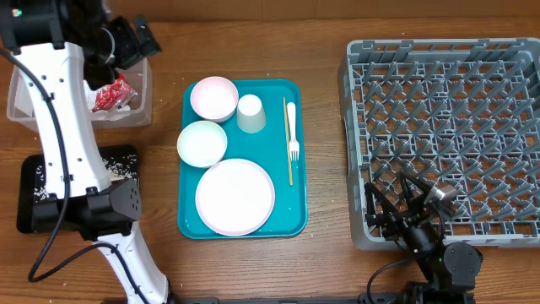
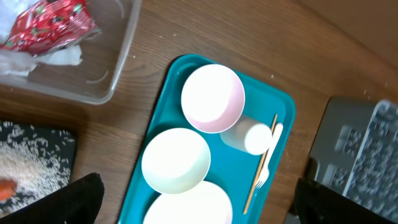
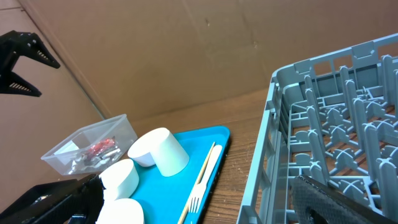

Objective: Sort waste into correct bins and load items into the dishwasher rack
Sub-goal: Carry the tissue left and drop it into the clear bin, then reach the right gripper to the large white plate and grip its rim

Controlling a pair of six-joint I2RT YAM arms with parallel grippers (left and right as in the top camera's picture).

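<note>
The teal serving tray (image 1: 291,215) holds a round pale plate (image 1: 234,196), two white bowls (image 1: 213,98) (image 1: 202,143), a small white cup (image 1: 251,113), a white fork (image 1: 293,135) and a thin wooden stick (image 1: 290,175). The clear tub (image 1: 145,103) holds the red wrapper (image 1: 111,95) and white napkins (image 2: 62,57). The black tray (image 1: 126,159) holds loose rice and an orange carrot (image 2: 4,190). My left gripper (image 1: 139,38) is open and empty, above the tub's far right corner. My right gripper (image 1: 396,201) is open and empty at the front left corner of the grey rack (image 1: 447,127).
My white left arm (image 1: 67,135) stretches from the front left over the black tray to the tub and hides part of both. Bare wood lies between the teal tray and the rack. The rack's wall (image 3: 267,155) stands close to my right gripper (image 3: 199,199).
</note>
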